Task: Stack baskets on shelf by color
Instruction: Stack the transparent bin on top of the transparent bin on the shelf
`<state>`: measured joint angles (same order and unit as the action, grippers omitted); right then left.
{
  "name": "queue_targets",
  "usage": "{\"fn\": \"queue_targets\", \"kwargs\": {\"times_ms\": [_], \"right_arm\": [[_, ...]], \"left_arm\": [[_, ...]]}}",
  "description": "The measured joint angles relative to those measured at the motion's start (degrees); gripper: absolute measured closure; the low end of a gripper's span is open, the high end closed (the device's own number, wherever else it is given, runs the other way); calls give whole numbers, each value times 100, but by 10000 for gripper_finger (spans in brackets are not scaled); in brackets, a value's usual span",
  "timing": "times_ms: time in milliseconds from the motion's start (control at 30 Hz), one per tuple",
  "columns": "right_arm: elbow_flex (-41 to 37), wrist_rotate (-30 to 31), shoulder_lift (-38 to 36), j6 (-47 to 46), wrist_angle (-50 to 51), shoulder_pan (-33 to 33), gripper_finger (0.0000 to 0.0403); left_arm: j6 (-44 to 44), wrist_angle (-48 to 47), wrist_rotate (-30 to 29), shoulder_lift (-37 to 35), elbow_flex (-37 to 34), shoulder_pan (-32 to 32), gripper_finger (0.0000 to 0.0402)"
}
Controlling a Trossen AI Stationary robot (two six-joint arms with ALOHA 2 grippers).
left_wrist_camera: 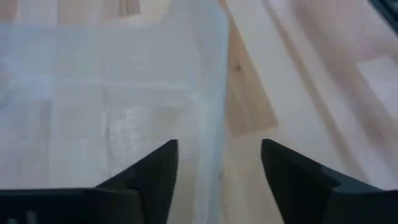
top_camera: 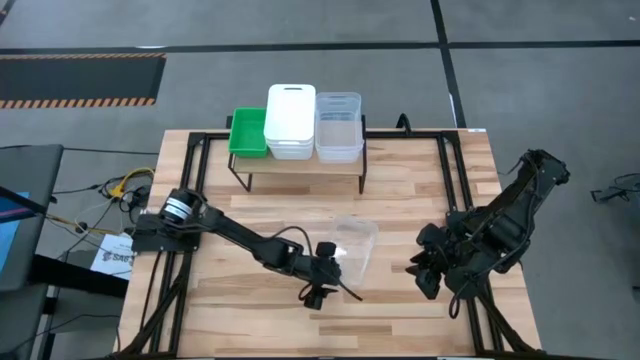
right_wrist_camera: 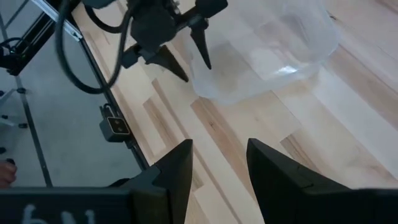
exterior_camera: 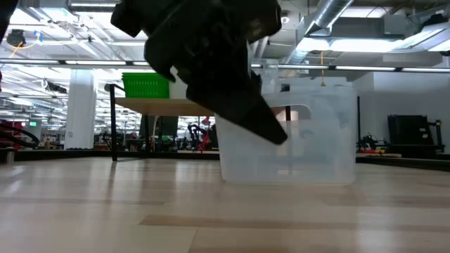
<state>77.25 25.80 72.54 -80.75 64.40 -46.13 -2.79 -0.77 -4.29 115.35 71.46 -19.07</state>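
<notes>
A: Layout, big to small?
B: Table [top_camera: 420,170] of light wood planks takes up the lower middle of the high view. At its far edge stands the shelf [top_camera: 300,163], a narrow wood board on thin black legs.

A: What's on the shelf?
B: Three lots side by side. Green basket [top_camera: 247,132] at the left end, white baskets [top_camera: 290,122] stacked in the middle, clear baskets [top_camera: 338,127] stacked at the right end. Can't count layers in each stack.

A: Anything off the shelf?
B: One loose clear basket [top_camera: 357,245], upright on the table near the middle, well in front of the shelf. The low view shows it sitting flat on the wood.

A: Left arm?
B: Reaches from the left side across the table. Left gripper [top_camera: 330,281] is at the near corner of the loose clear basket. Fingers spread, one on each side of the basket's wall in the left wrist view. Fingers not closed on the wall; gap visible on the outer side. Basket not lifted.

A: Right arm?
B: Parked on the right side of the table. Right gripper [right_wrist_camera: 219,167] points towards the loose clear basket but stays well apart from it. Fingers parted, nothing between them.
</notes>
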Motion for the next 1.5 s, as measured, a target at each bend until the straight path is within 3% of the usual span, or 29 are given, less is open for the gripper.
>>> {"fn": "queue_targets", "kwargs": {"times_ms": [100, 367, 567, 767, 1067, 1500], "right_arm": [[0, 0, 1, -1, -2, 0, 228], [0, 0, 1, -24, -3, 0, 228], [0, 0, 2, -34, -11, 0, 228], [0, 0, 2, -42, -11, 0, 228], [0, 0, 2, -39, -9, 0, 228], [0, -2, -1, -381, 7, -287, 228]], "left_arm": [[18, -138, -58, 83, 13, 2, 226], [-180, -392, -80, 90, 11, 22, 385], [-618, -853, 161, 97, 402, -15, 394], [-745, -1977, 775, 62, 1788, -50, 401], [527, -4250, 144, 51, 3683, 91, 401], [727, -6217, 9, 51, 5049, 478, 401]]}}
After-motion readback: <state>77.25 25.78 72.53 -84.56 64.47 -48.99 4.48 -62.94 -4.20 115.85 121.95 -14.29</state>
